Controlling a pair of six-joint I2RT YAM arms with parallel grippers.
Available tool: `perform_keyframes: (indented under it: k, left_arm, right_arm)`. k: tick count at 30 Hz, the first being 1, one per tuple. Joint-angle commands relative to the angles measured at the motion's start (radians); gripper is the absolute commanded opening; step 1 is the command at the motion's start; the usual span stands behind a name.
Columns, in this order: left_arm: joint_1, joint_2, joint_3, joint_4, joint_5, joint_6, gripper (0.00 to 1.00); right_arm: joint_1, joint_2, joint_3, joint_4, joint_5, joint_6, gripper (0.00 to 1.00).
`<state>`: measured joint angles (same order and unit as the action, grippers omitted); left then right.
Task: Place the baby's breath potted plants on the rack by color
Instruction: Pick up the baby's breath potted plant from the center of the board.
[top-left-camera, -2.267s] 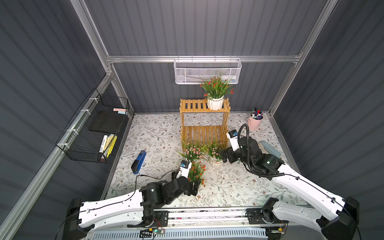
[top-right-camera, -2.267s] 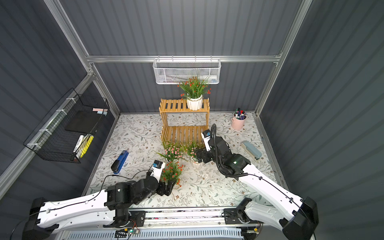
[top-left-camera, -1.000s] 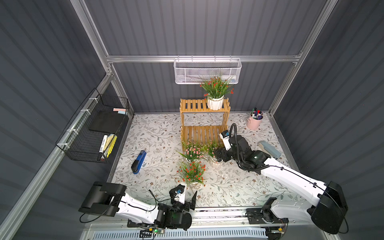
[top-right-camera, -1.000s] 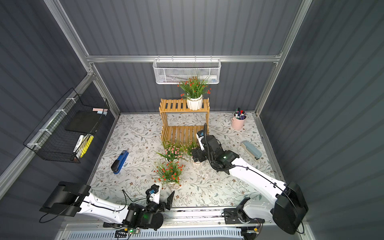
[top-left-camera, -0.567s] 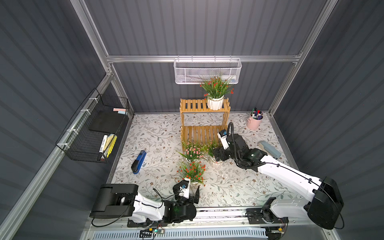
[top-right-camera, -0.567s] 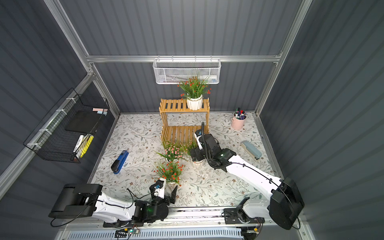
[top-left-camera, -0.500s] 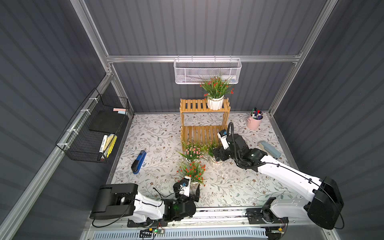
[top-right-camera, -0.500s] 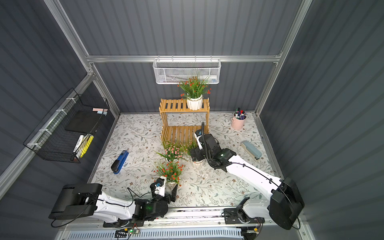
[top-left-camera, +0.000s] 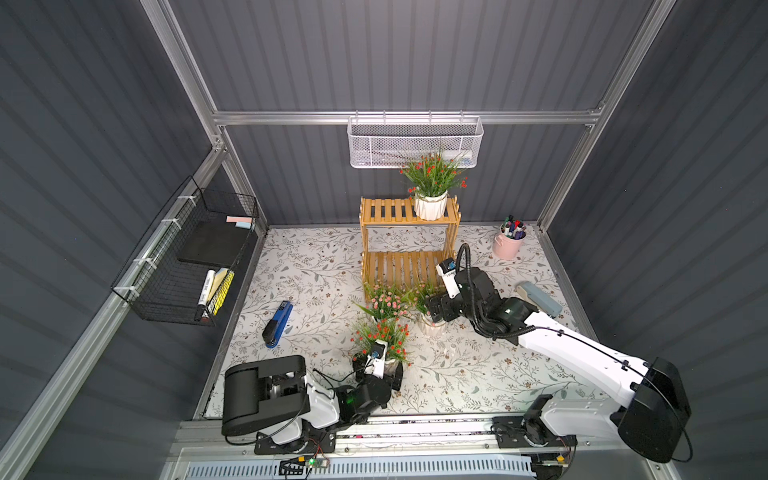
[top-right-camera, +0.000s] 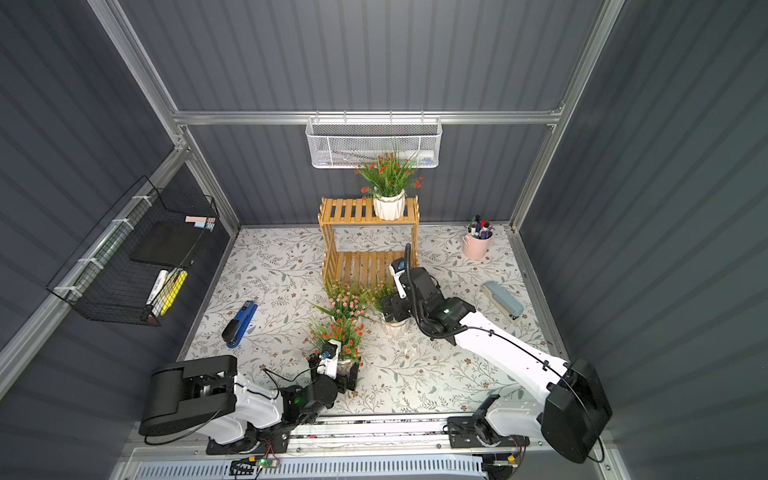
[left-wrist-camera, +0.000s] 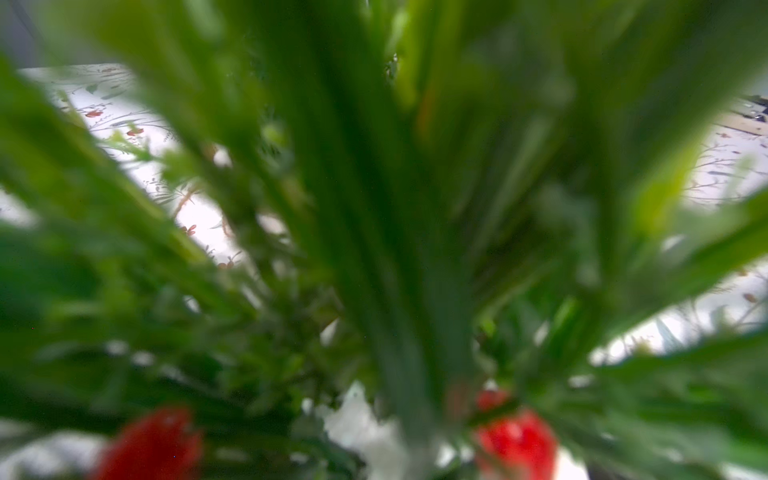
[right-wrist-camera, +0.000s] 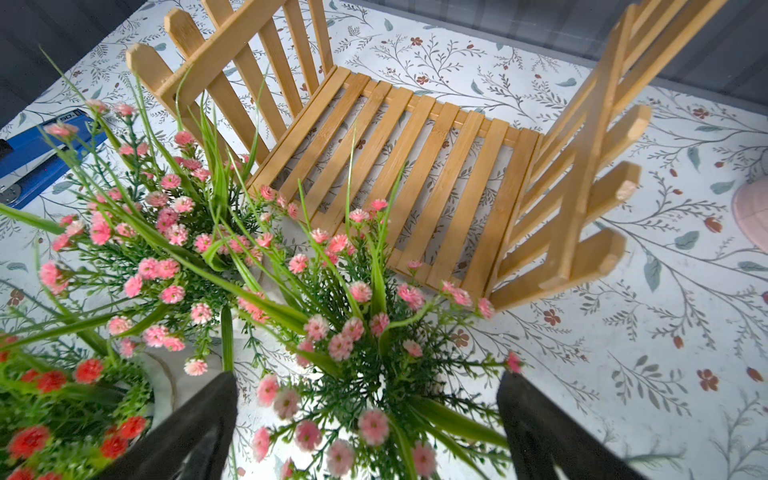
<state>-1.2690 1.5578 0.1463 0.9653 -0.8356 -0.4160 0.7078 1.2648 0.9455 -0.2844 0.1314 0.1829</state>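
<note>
The rack (top-left-camera: 388, 212) stands at the back wall. One red baby's breath potted plant (top-left-camera: 432, 205) sits on the right of its top tier; the lower tier (right-wrist-camera: 415, 166) is bare. A second red plant (top-left-camera: 380, 334) stands on the floor. My left gripper (top-left-camera: 377, 371) is open, low at its white pot, with one finger on each side. In the left wrist view blurred foliage (left-wrist-camera: 395, 249) hides the jaws. Two pink plants stand in front of the rack. My right gripper (right-wrist-camera: 368, 386) is open over the right-hand one (right-wrist-camera: 365, 340), fingers wide apart around its foliage. The other pink plant (top-left-camera: 384, 301) stands just left.
A blue stapler (top-left-camera: 277, 324) lies at the left on the floor and a pale blue stapler (top-left-camera: 539, 298) at the right. A pink cup of pens (top-left-camera: 509, 241) stands at the back right. A white mesh basket (top-left-camera: 415, 143) and a black wire basket (top-left-camera: 187, 257) hang on the walls.
The left arm drew back to the front rail, leaving the red plant on the floor, then came forward to its pot. The right gripper shifted slightly left over the pink plant.
</note>
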Motion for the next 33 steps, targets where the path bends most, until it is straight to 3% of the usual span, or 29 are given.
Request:
perform_keyframes:
  k: [1,19,22,33]
  left_arm:
    - [0.017,0.047,0.020,0.116,0.028,0.081,0.99]
    - [0.110,0.181,0.040,0.312,0.006,0.176,0.99]
    - [0.139,0.193,0.023,0.388,0.050,0.194,0.99]
    - [0.177,0.248,0.060,0.389,0.084,0.257,0.98]
  right_arm:
    - [-0.003,-0.015,-0.011,-0.012,0.008,0.007,0.99]
    - [-0.003,-0.003,-0.040,-0.014,0.012,0.026,0.99]
    - [-0.003,-0.002,-0.045,-0.010,0.010,0.029,0.99]
    - [-0.003,-0.019,-0.044,-0.016,0.003,0.021,0.99]
